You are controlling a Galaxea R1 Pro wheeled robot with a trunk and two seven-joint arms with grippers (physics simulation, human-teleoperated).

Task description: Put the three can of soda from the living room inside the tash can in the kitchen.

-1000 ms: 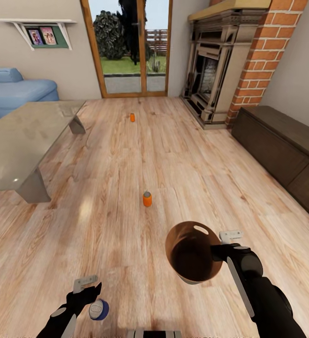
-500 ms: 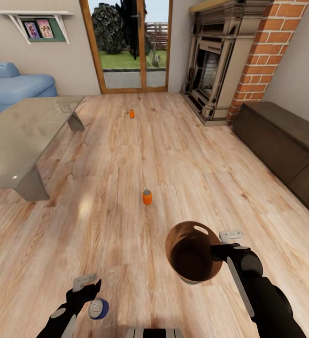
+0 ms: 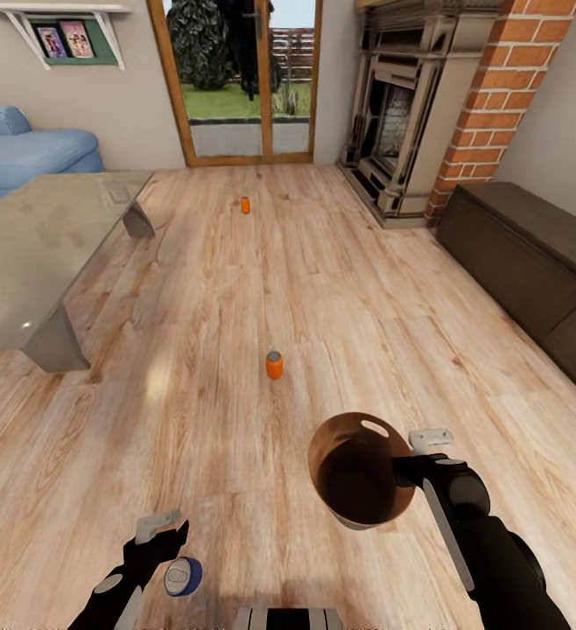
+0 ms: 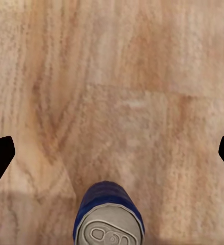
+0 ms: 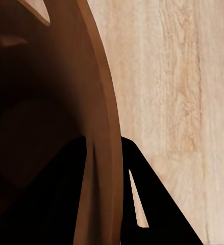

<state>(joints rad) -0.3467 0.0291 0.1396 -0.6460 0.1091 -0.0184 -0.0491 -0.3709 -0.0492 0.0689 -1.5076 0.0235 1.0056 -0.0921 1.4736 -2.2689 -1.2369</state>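
The right claw (image 3: pixel 402 470) was clamped on the rim of the tash can (image 3: pixel 359 470), the left claw (image 3: pixel 167 541) hung apart just beside a blue can (image 3: pixel 183 577), and the nearest orange soda can (image 3: pixel 274 364) stood ahead, so driving closer was probably next.

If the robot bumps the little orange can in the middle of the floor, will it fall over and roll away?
Probably. The nearer orange can stands upright, taller than it is wide, so a bump near its top would likely tip it. Its round sides and the smooth wood floor suggest it could then roll. It looks small, so it is probably light and easy to knock.
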